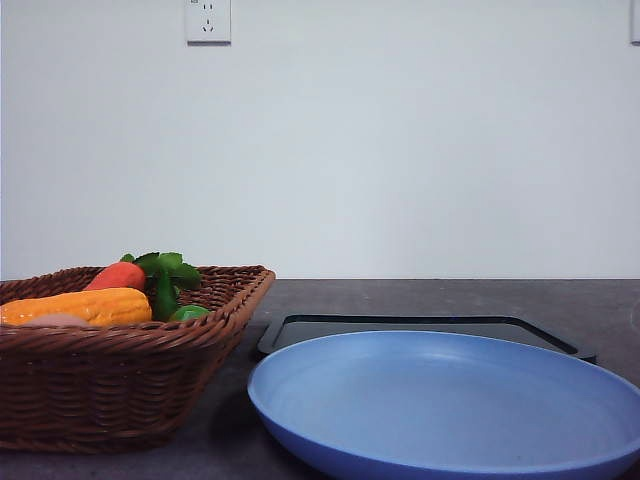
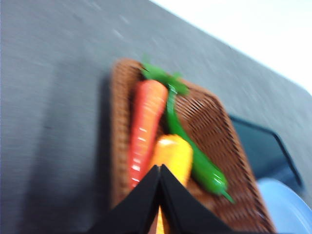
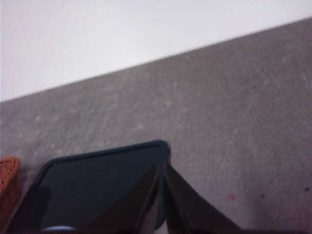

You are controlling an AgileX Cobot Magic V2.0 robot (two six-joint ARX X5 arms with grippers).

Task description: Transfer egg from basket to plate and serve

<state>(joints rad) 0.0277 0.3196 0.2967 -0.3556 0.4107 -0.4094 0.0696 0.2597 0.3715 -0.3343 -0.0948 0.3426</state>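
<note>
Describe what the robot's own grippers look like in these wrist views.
Both show as plain black, smooth, flat wedges tapering to a point. The left gripper is matte black against the basket; the right gripper looks dark and slightly glossy. No cables or markings visible.

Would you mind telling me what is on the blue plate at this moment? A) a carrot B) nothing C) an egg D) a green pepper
B: in the front view the plate is bare, while the carrot and green pepper lie in the basket.
</note>
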